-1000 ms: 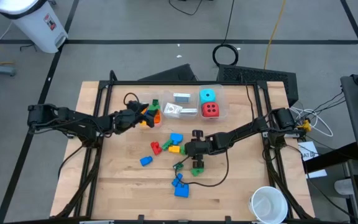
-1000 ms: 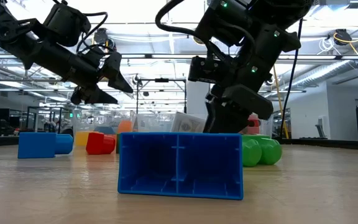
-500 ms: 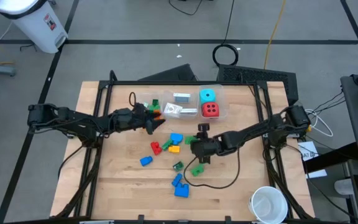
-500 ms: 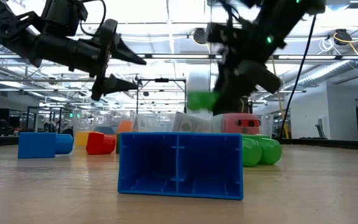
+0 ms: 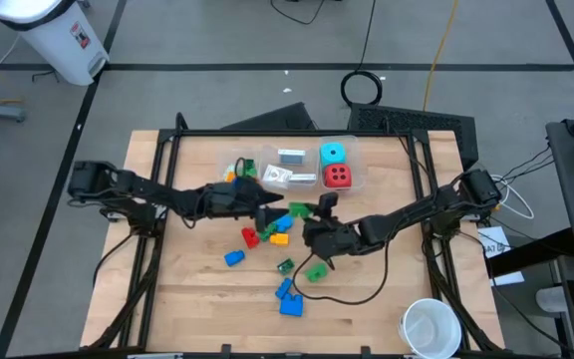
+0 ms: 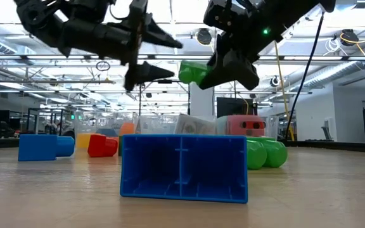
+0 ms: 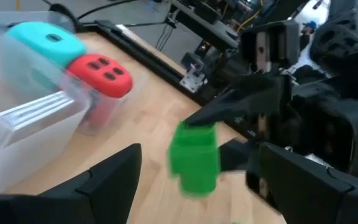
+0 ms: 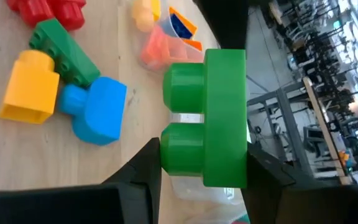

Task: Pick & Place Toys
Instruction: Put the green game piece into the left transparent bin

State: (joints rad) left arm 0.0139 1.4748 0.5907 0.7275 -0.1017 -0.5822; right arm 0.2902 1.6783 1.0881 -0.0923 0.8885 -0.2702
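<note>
A green two-stud brick [image 8: 207,118] hangs in the air over the table's middle, with my right gripper [image 5: 309,217] shut on it. My left gripper [image 6: 176,58] stands open and about level, just left of the brick [image 6: 193,71]. In the left wrist view the brick [image 7: 194,158] shows ahead of the gap between its fingers, apart from them. Other toys lie on the wood: blue bricks [image 5: 233,258] [image 5: 289,301], a red one [image 5: 250,237], a yellow one [image 5: 279,238] and green ones [image 5: 316,271]. A cyan die [image 5: 333,155] and a red die [image 5: 338,177] sit in a clear bin. My right gripper pinches the green brick between its two fingers [image 8: 140,177], one on the stud tops and one on the underside. The fingers come from the table's right, slanting a little downward. The brick is lifted well clear of the table, its studs [image 8: 182,111] pointing sideways.
Clear bins [image 5: 305,184] stand at the table's far middle, holding white cards [image 5: 289,157] and the dice. A smaller bin [image 5: 239,172] to their left holds orange and yellow pieces. A white cup [image 5: 430,326] stands at the near right corner. A black cable [image 5: 352,289] trails below the right arm.
My right gripper has lifted a green brick off the table, tipped from pointing down to nearly level, and carried it up and toward the left gripper. My left gripper has left the small bin, gone toward the table's middle, risen and levelled out, staying open.
</note>
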